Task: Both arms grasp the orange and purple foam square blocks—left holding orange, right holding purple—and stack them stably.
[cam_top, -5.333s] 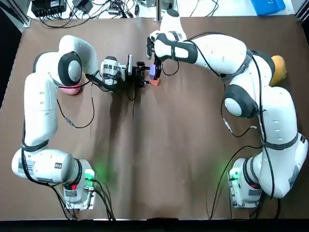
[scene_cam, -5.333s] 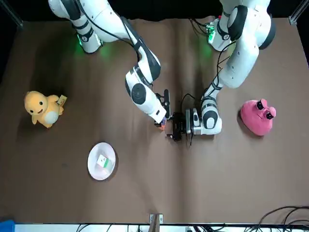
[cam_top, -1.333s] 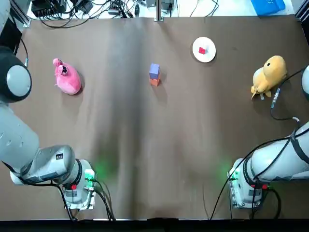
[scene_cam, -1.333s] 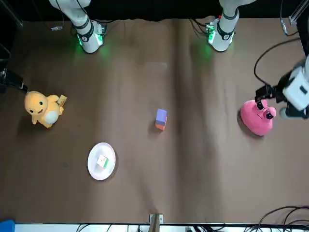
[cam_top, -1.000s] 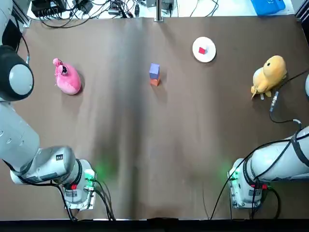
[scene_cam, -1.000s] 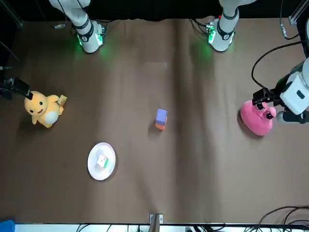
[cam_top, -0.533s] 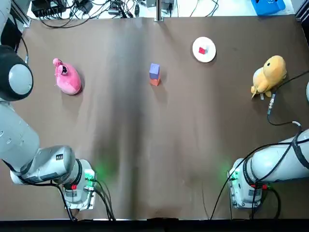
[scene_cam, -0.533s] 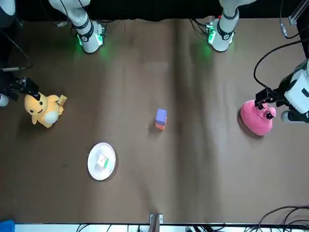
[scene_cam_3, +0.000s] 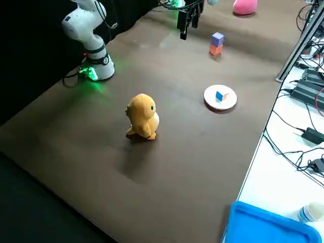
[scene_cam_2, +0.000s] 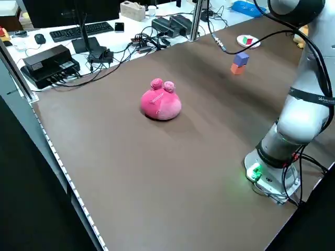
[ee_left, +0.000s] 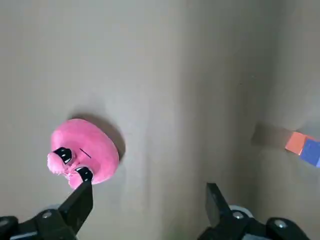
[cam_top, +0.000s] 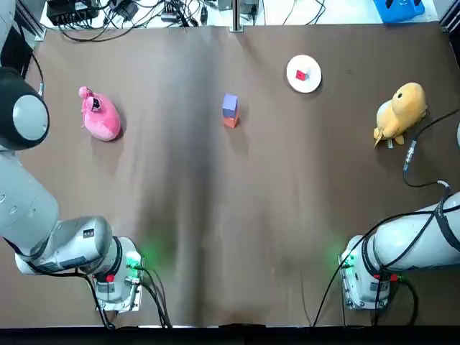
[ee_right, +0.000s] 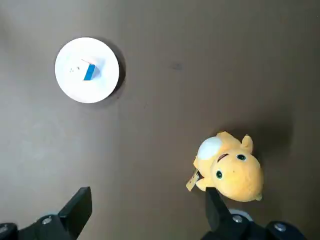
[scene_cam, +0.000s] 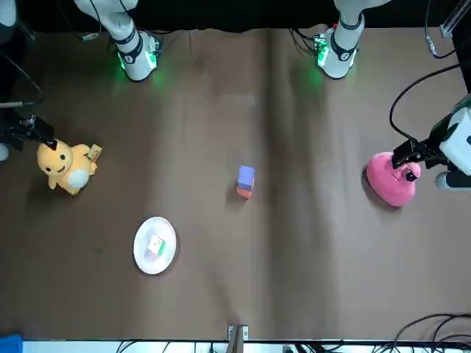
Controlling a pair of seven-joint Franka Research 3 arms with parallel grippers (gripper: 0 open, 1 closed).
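Left pincer [ee_left: 147, 207] by pink toy [ee_left: 85, 152], right pincer [ee_right: 147, 212] by duck [ee_right: 232, 170], both spread wide, empty.

1. Orange block [cam_top: 230, 122]: small foam cube. It rests flat on the brown table [cam_top: 230, 215], midway across its width and in the half away from the arm bases.
2. Purple block [cam_top: 230, 105]: foam cube of similar size. It sits upright directly on top of the orange block, faces touching.
3. Stack: two blocks high, upright, edges roughly aligned.
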